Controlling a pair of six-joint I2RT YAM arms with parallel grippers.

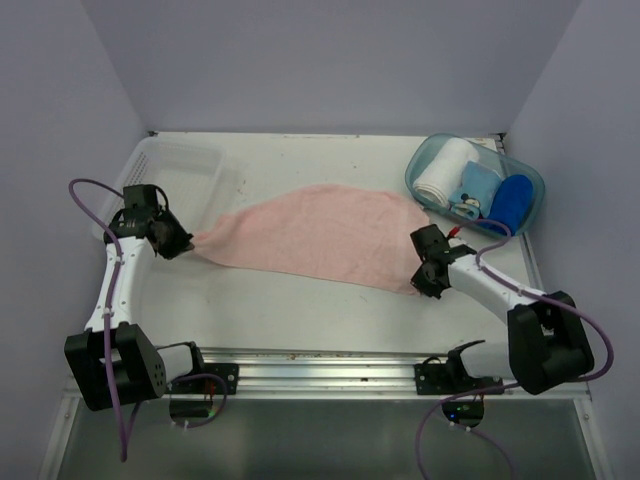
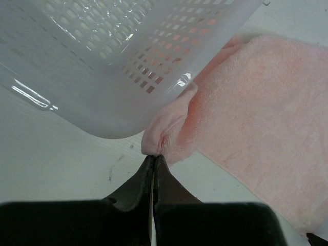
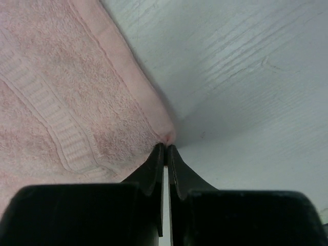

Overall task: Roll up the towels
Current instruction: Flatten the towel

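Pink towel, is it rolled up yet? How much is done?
Not yet. Done: a white roll and a blue roll already sit in the blue tub. In hand: the left gripper and right gripper each pinch an opposite corner of the pink towel, which lies spread on the table except for its lifted left end. Left: rolling it up, which has not started.

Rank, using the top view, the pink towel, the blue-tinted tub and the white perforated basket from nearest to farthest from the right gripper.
1. Pink towel: its right corner is pinched in the right gripper.
2. Blue-tinted tub: just beyond the gripper, far right of the table.
3. White perforated basket: far left corner, across the table.
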